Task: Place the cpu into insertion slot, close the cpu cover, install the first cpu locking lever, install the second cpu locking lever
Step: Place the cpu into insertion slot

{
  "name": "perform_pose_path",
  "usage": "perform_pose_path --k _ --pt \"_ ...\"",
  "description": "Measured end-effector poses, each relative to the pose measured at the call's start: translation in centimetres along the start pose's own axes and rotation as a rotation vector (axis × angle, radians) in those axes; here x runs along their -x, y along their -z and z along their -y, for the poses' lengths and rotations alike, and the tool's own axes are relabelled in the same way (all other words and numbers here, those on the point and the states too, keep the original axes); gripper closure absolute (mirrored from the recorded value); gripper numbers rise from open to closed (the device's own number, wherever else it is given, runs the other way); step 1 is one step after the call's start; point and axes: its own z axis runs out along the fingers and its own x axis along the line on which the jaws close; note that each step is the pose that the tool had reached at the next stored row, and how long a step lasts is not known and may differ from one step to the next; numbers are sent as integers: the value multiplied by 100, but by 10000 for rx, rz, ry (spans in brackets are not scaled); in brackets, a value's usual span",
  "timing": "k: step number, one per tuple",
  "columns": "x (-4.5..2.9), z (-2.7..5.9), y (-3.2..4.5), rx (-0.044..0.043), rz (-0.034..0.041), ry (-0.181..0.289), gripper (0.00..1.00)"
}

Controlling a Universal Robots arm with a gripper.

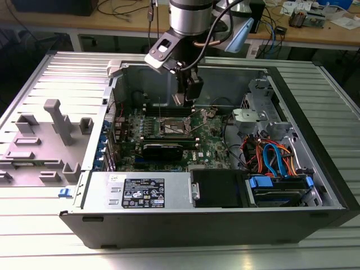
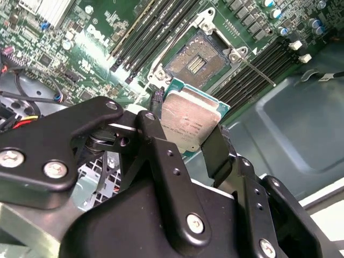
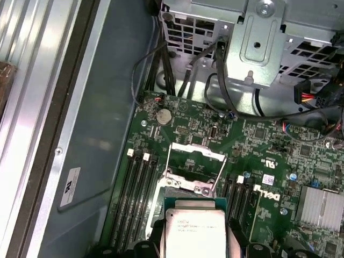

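My gripper (image 2: 185, 131) is shut on the cpu (image 2: 191, 121), a flat square chip with a silvery top and a green edge, pinched by its two sides between the black fingers (image 2: 156, 134). It hangs above the green motherboard, a little off from the insertion slot (image 2: 194, 58), whose dark centre lies uncovered. In the first wrist view the cpu (image 3: 194, 228) covers most of the slot, and the cpu cover (image 3: 196, 151) stands raised as a thin metal frame beyond it. In the exterior view the gripper (image 1: 188, 95) hovers over the insertion slot (image 1: 175, 128). A thin locking lever (image 2: 253, 68) juts out beside the slot.
The motherboard sits deep in an open computer case (image 1: 315, 95) with grey metal walls. Long black memory slots (image 2: 150, 32) flank the socket. A drive cage (image 3: 252, 43) and loose cables (image 1: 270, 154) lie at the exterior view's right. A grey fixture (image 1: 56, 121) stands outside the case.
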Motion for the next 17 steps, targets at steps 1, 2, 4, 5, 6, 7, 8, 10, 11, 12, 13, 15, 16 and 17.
perform_pose_path --k 1,2,4,5,6,7,8,10,11,12,13,15,16,17 --pt "0 0 -3 -19 11 -55 46" --pt "0 0 -3 -30 16 -93 46" --pt "0 0 -10 -46 13 -244 46" --pt "0 0 -14 -51 16 -355 46" --pt "0 1 -18 -55 20 -477 46" --pt "0 0 -24 -55 23 -585 46" --pt "1 1 -31 -60 27 -751 46" --pt "1 2 -52 -88 30 -1069 46" --pt "1 3 -66 -109 29 -1218 46" --pt "1 4 -76 -119 30 -1313 46" --pt "1 4 -84 -124 32 -1384 46" --pt "1 6 -108 -134 36 -1611 46" --pt "2 6 -114 -135 38 -1692 46" --pt "2 6 -121 -134 40 -1815 46"
